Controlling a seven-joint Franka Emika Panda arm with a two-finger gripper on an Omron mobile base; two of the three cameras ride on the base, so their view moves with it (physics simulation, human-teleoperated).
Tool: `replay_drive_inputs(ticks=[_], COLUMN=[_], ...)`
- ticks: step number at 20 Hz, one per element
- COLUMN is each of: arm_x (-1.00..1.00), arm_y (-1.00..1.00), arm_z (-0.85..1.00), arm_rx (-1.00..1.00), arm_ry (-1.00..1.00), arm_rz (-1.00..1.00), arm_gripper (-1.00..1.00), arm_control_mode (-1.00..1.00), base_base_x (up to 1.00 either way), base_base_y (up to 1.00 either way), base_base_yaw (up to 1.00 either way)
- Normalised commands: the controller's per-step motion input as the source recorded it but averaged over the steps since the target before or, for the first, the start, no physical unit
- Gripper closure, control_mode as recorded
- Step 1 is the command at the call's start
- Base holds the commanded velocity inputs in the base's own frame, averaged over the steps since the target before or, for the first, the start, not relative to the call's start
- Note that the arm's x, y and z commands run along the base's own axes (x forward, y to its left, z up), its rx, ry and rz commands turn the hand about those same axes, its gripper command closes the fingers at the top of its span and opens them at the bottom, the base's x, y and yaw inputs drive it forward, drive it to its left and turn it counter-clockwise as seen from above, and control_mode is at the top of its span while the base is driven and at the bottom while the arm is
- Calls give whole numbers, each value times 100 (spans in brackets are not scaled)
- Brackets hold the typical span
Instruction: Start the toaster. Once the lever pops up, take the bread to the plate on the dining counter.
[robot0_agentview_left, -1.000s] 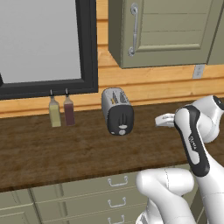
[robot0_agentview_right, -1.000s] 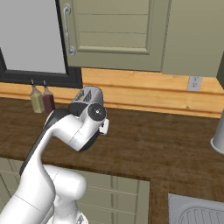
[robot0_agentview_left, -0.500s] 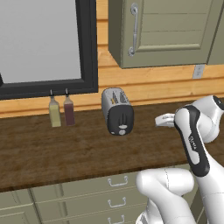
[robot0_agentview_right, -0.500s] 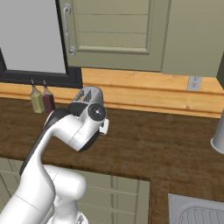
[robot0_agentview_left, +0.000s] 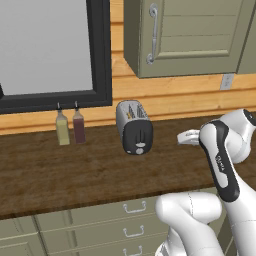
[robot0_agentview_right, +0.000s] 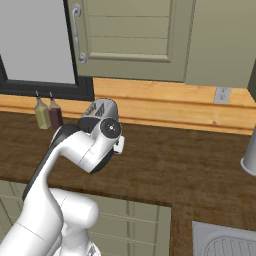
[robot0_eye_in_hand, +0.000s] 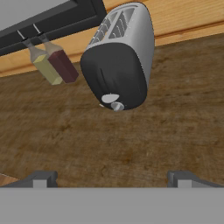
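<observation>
Brushed silver metal toaster (robot0_eye_in_hand: 131, 39) with matt black face, on dark wood-grain worktop (robot0_eye_in_hand: 166, 127).

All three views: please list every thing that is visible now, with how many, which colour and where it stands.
toaster: one, silver with black front, on the worktop right of the window.
bottles: two, one yellowish and one dark red, left of the toaster against the wall.
worktop: one, dark brown wood.
cabinet: one, grey-green, on the wall above.
socket: one, pale, on the plank wall.
grey container: one, right edge of the right base view.
tool: one, dark tips, open, facing the toaster.
</observation>
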Motion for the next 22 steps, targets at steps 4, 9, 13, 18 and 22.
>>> replay_drive_inputs(ticks=[4,9,13,18,22], arm_x=[0,0,0,0,0], arm_y=[0,0,0,0,0], arm_z=[0,0,0,0,0], arm_rx=[0,0,0,0,0], arm_ry=[0,0,0,0,0], arm_rz=[0,0,0,0,0], arm_gripper=[-100,-100,-100,-100,-100], arm_control_mode=[-100,-100,-100,-100,-100], base_base_x=[0,0,0,0,0], base_base_y=[0,0,0,0,0], base_base_yaw=[0,0,0,0,0])
